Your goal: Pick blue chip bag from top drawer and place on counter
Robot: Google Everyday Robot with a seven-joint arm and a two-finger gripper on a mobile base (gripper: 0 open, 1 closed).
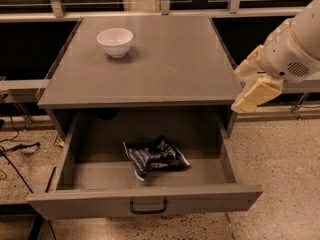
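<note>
Blue chip bag (156, 157) lengthwise left-right in top drawer (145, 204); pincer (252, 96) right of counter (165, 69), partly open.

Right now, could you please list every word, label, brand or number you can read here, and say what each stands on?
On the blue chip bag in the top drawer: white print, too blurred to read.
On the white bowl and the counter: no text.
On the end effector, off the counter's front corner at the picture's right: no readable marking.

Gripper (251, 88) just right of counter (165, 64)
</note>
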